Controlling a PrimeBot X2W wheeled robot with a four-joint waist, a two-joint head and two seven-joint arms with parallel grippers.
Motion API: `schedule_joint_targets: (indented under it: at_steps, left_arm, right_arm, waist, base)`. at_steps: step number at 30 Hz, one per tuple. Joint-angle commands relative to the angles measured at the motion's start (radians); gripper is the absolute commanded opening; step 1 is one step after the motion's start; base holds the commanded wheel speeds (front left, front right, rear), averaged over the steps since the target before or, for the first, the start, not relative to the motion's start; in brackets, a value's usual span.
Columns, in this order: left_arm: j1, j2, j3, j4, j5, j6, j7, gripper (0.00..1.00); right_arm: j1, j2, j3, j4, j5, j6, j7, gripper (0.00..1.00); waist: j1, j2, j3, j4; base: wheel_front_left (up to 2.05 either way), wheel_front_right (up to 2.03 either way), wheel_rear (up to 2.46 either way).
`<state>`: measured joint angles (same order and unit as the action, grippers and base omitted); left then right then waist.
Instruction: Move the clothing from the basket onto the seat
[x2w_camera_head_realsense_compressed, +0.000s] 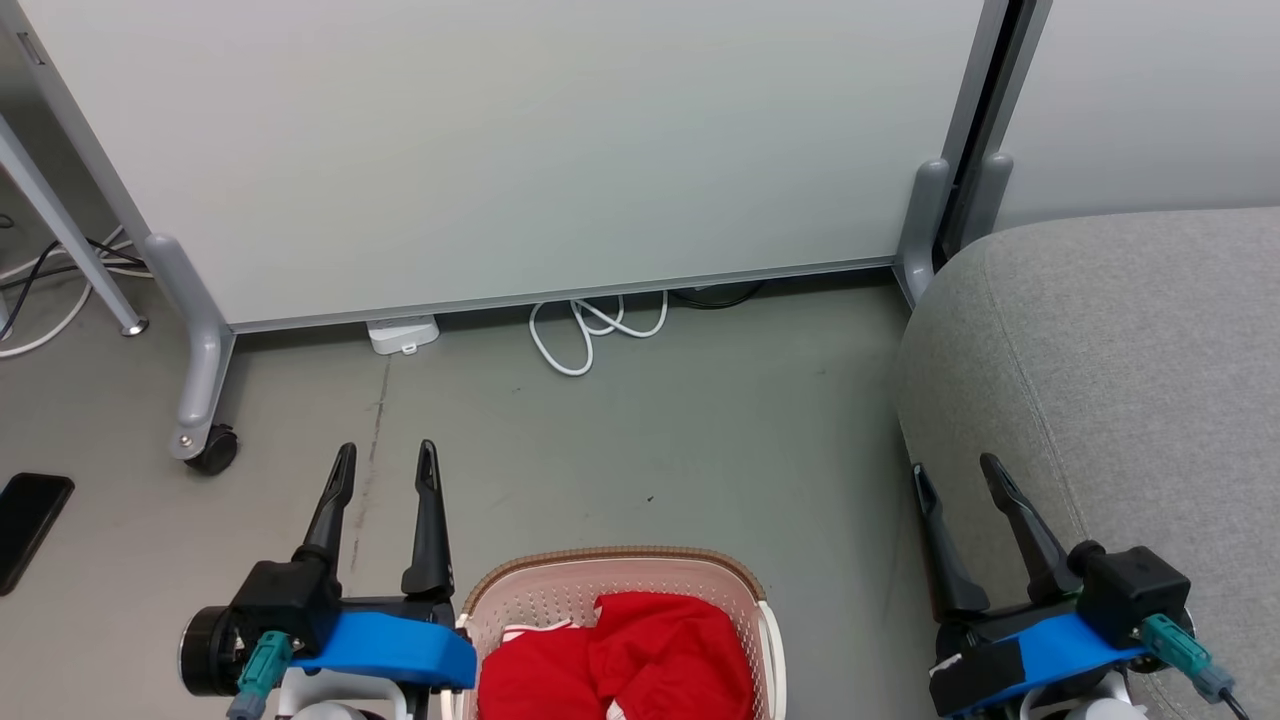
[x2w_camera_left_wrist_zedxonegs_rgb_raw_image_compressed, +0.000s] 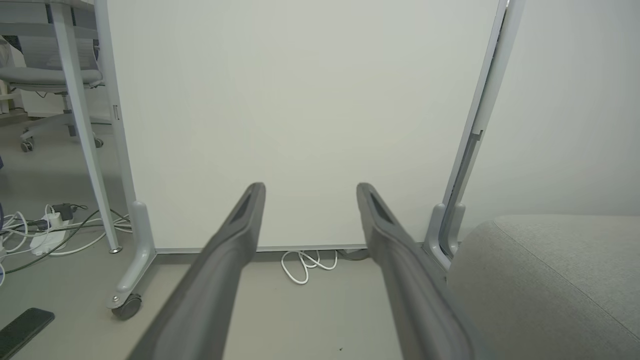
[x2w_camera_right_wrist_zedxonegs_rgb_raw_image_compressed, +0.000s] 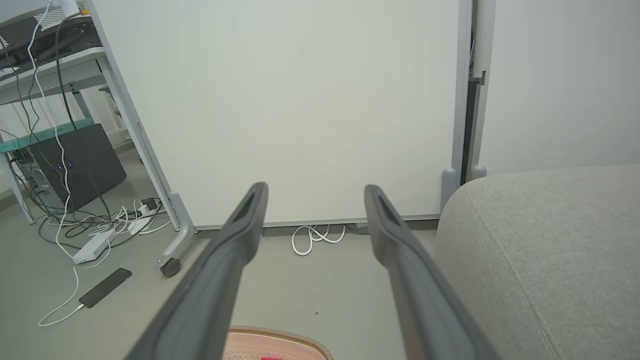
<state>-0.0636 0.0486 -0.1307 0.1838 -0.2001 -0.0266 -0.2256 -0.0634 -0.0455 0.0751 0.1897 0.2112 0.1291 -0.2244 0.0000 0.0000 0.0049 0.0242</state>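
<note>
Bright red clothing (x2w_camera_head_realsense_compressed: 620, 655) with white trim lies bunched in the cream basket (x2w_camera_head_realsense_compressed: 520, 590), which stands on the floor at the bottom middle of the head view; its brown rim (x2w_camera_right_wrist_zedxonegs_rgb_raw_image_compressed: 280, 335) peeks in at the bottom of the right wrist view. The grey seat (x2w_camera_head_realsense_compressed: 1110, 380) fills the right side and also appears as the sofa (x2w_camera_left_wrist_zedxonegs_rgb_raw_image_compressed: 545, 280) and the sofa (x2w_camera_right_wrist_zedxonegs_rgb_raw_image_compressed: 545, 250) in both wrist views. My left gripper (x2w_camera_head_realsense_compressed: 385, 465) is open, left of the basket, empty. My right gripper (x2w_camera_head_realsense_compressed: 955, 475) is open at the seat's front edge, empty. Wrist views show the left gripper (x2w_camera_left_wrist_zedxonegs_rgb_raw_image_compressed: 310, 190) and right gripper (x2w_camera_right_wrist_zedxonegs_rgb_raw_image_compressed: 315, 190) spread apart.
A white partition panel (x2w_camera_head_realsense_compressed: 500, 150) on castor feet (x2w_camera_head_realsense_compressed: 205, 440) stands across the back. White cable loops (x2w_camera_head_realsense_compressed: 590, 330) and a power adapter (x2w_camera_head_realsense_compressed: 402, 333) lie under it. A black phone (x2w_camera_head_realsense_compressed: 28, 515) lies on the floor at left. A desk leg (x2w_camera_left_wrist_zedxonegs_rgb_raw_image_compressed: 80, 125) and cables (x2w_camera_right_wrist_zedxonegs_rgb_raw_image_compressed: 100, 225) stand behind it.
</note>
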Motion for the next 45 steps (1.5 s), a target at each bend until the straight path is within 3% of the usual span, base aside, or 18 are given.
schedule_joint_targets:
  at_steps: [1, 19, 45]
  left_arm:
    - [-0.017, 0.004, -0.003, 0.000, 0.023, -0.001, -0.009, 1.00]
    - [-0.011, 0.003, -0.028, 0.024, 0.095, -0.022, -0.042, 1.00]
    - [-0.021, 0.003, -0.030, 0.065, 0.055, -0.030, -0.041, 1.00]
  right_arm:
    - [-0.013, -0.007, 0.004, -0.006, -0.026, 0.002, -0.011, 1.00]
    - [-0.005, -0.008, 0.026, -0.005, -0.158, 0.003, -0.043, 1.00]
    - [-0.011, -0.007, 0.026, 0.018, -0.138, 0.003, -0.043, 1.00]
  waist:
    - [0.0000, 0.0000, 0.000, 0.000]
    - [0.0000, 0.0000, 0.002, 0.001]
    - [0.0000, 0.0000, 0.006, 0.001]
  base:
    - [0.00, 0.00, 0.00]
    - [0.00, 0.00, 0.00]
    - [0.00, 0.00, 0.00]
